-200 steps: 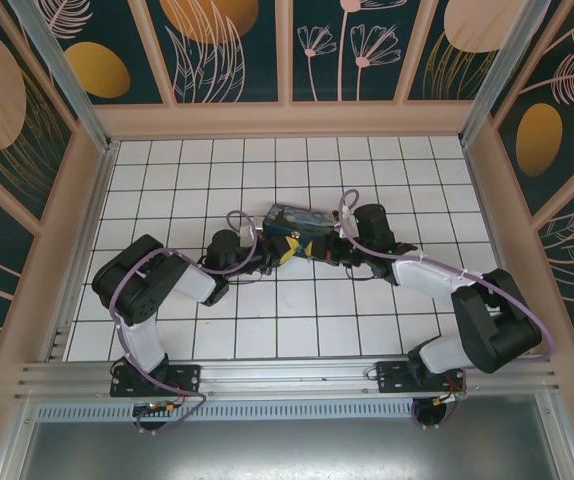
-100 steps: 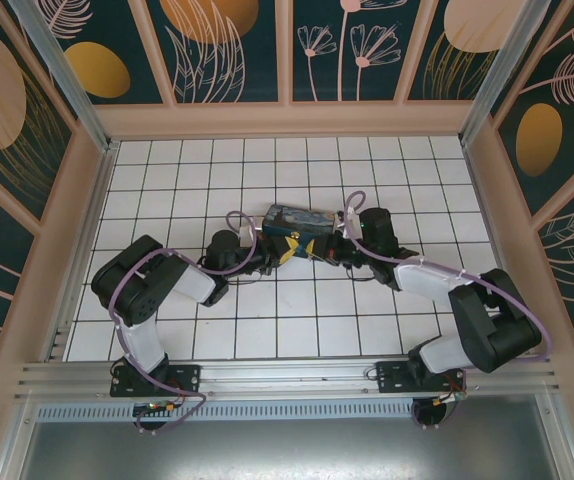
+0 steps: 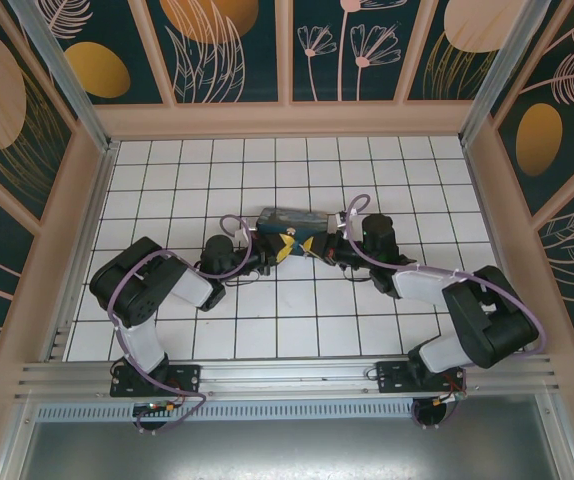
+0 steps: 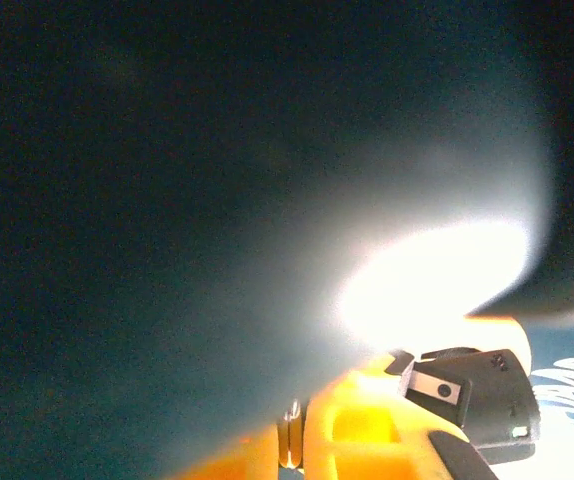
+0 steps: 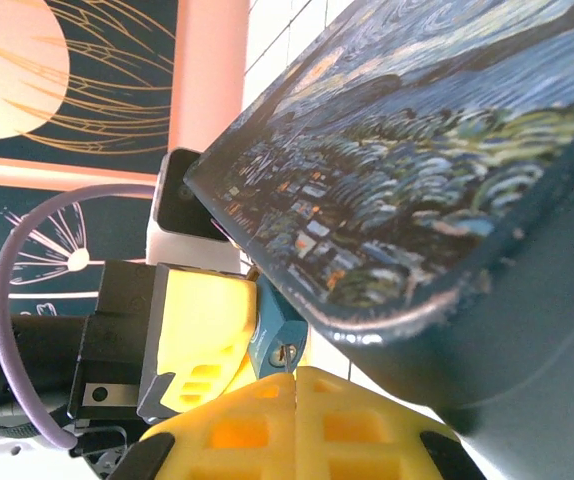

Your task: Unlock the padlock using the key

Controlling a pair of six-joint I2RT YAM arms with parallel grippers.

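The padlock point(image 5: 275, 338), a small teal-blue body with a brass keyhole, hangs just under the corner of the painted tin box. My left gripper point(image 3: 274, 251) is shut on it; one yellow finger point(image 5: 205, 335) presses its side, and a metal sliver shows between the left gripper point(image 4: 295, 440) fingers. My right gripper point(image 5: 295, 378) is shut on the key point(image 5: 286, 358), whose thin dark tip sticks out at the keyhole. From above, the right gripper point(image 3: 311, 244) meets the left one over the padlock point(image 3: 290, 245).
The blue painted tin box point(image 3: 292, 218) lies right behind both grippers and looms over them in the right wrist view point(image 5: 417, 170). Purple cables point(image 3: 235, 240) loop off both wrists. White tiled floor point(image 3: 297, 310) stretches in front; wooden walls point(image 3: 287, 120) ring it.
The right arm's elbow has moved slightly back and left and its wrist has shifted slightly right. Both grippers stay together at the padlock. The tin box looks slightly narrower from above.
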